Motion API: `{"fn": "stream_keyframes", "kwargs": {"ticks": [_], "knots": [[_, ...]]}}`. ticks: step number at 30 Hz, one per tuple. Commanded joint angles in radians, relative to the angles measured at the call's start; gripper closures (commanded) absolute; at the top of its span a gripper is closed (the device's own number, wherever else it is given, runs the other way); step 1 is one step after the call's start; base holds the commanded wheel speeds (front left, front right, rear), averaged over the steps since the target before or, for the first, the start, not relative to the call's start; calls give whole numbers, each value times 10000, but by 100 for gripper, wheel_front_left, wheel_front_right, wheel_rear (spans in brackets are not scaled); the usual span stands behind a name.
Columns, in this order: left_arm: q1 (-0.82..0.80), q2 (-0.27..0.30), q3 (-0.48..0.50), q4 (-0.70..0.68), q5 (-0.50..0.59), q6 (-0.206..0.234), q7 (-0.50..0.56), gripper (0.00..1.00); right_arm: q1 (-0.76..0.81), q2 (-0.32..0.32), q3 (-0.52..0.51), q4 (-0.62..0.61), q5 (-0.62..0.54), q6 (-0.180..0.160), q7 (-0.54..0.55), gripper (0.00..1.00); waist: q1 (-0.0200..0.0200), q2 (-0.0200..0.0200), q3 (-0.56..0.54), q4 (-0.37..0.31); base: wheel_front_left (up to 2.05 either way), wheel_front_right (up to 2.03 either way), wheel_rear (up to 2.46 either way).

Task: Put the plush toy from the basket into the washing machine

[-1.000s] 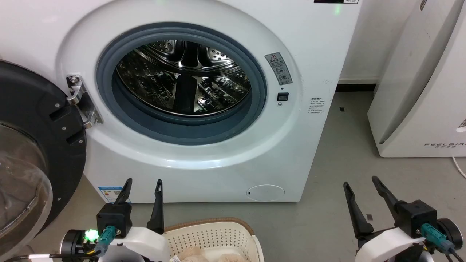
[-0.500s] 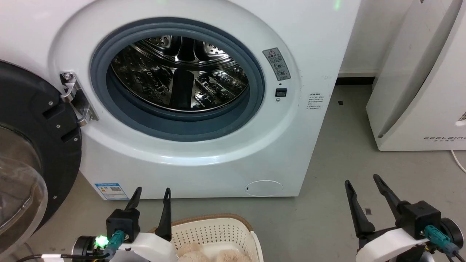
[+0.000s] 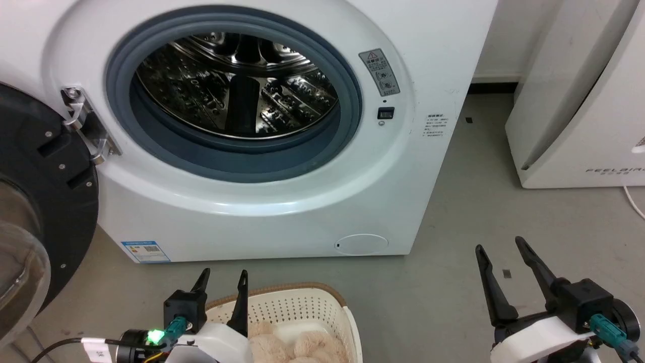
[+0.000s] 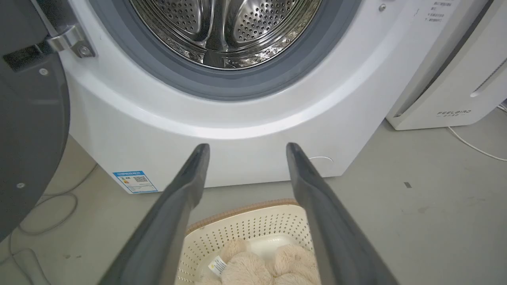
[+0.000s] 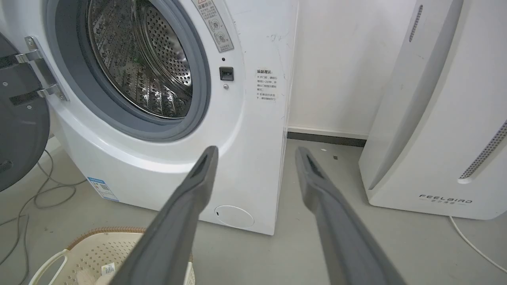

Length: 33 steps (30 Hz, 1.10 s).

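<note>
Left gripper wide apart, empty.

The grey floor carries the washing machine, the basket and a white slanted appliance.

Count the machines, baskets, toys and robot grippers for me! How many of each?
Machines: 2, washing machine and white slanted appliance
Baskets: 1, basket
Toys: 1, plush toy
Grippers: 2, left gripper and right gripper
Total: 6
</note>
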Motion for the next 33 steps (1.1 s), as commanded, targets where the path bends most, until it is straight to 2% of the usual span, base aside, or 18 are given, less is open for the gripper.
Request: {"fn": "stream_keyframes", "kwargs": {"ticks": [1, 23, 33], "knots": [[-253, 16, -71, 285, -112, -35, -83, 0, -150, 0, 32, -84, 62, -3, -114, 0, 0, 0, 144, -41, 0, 0, 0], [-1912, 298, -551, 3401, -556, -280, -532, 0, -501, 0, 295, -363, 210, -5, -550, 0, 0, 0, 1717, -490, 0, 0, 0], [-2888, 623, -877, 5088, -738, -427, -476, 0, -800, 0, 358, -637, 405, -6, -759, 0, 0, 0, 2720, -808, 0, 0, 0]]}}
